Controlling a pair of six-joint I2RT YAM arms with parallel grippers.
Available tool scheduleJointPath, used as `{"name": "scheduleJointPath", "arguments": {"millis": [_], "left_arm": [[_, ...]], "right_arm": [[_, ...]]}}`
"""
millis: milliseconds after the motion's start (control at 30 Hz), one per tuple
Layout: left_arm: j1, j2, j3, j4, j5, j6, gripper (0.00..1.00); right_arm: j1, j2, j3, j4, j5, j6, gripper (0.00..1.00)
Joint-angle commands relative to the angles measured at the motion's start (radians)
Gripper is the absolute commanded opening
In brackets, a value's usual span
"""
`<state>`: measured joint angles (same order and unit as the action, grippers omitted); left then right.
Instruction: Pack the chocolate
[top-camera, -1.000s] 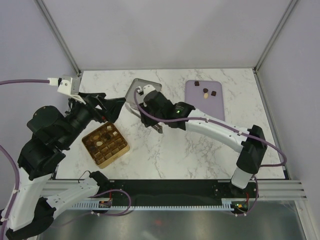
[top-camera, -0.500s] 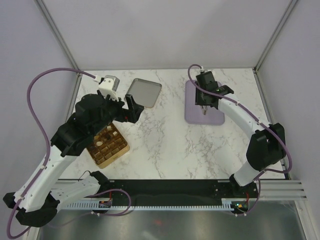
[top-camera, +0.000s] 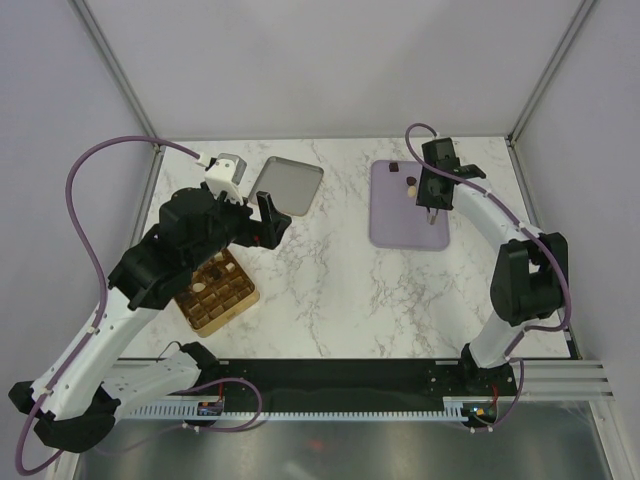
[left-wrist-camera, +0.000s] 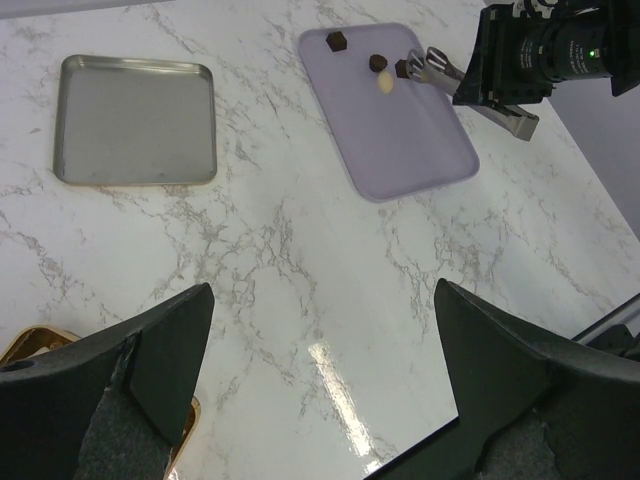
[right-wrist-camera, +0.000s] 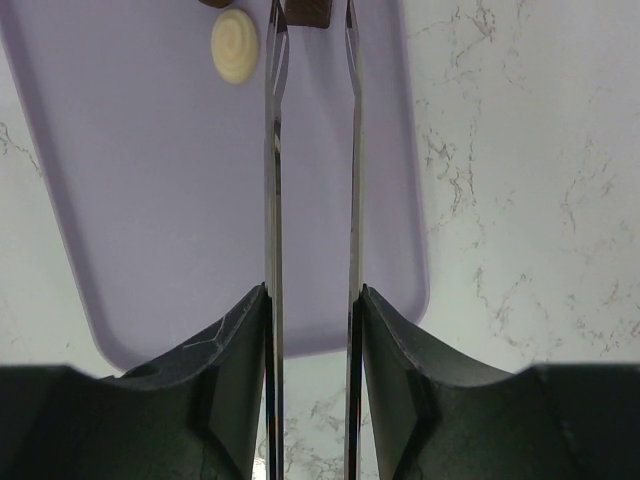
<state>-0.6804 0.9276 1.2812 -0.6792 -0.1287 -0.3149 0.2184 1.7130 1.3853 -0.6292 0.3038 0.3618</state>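
Marble table (top-camera: 330, 280): right gripper (right-wrist-camera: 310, 30), unclenched, hovers short of a chocolate (left-wrist-camera: 402, 68) on the far lilac tray (right-wrist-camera: 150, 200) for pickup; left gripper (left-wrist-camera: 322, 290) gapes empty.

The white marble worktop (top-camera: 340, 285) held three things. A grey metal tray (top-camera: 287, 186) lay far back on the left. A lilac tray (top-camera: 400, 218) lay far back on the right. A gold box (top-camera: 222, 300) sat nearer, on the left.

Left gripper (left-wrist-camera: 322, 300): 2 fingers spread wide, arm raised, elbow bent. Right gripper (right-wrist-camera: 310, 20): 2 fingers parallel, narrowly parted, arm extended.
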Motion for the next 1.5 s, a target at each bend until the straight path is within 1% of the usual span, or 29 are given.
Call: {"name": "scheduleJointPath", "arguments": {"millis": [0, 667, 967, 1067, 1267, 1467], "left_arm": [[0.002, -0.004, 0.01, 0.018, 0.003, -0.019, 1.0], [0.002, -0.007, 0.017, 0.02, -0.006, -0.016, 1.0], [0.002, -0.012, 0.03, 0.018, -0.009, -0.007, 1.0], [0.002, -0.009, 0.035, 0.017, -0.003, -0.007, 1.0], [0.002, -0.012, 0.041, 0.018, -0.003, -0.003, 1.0], [0.002, -0.018, 0.047, 0.017, -0.002, 0.0, 1.0]], "right_arm": [[-0.004, 0.01, 0.024, 0.049, -0.015, -0.004, 0.48], [-0.034, 0.114, 0.054, 0.1, -0.045, -0.02, 0.5], [-0.039, 0.116, 0.047, 0.106, -0.057, -0.027, 0.46], [-0.039, 0.106, 0.043, 0.106, -0.066, -0.03, 0.43], [-0.037, 0.039, -0.006, 0.082, -0.106, -0.02, 0.4], [-0.034, -0.078, -0.104, 0.048, -0.143, -0.014, 0.39]]}}
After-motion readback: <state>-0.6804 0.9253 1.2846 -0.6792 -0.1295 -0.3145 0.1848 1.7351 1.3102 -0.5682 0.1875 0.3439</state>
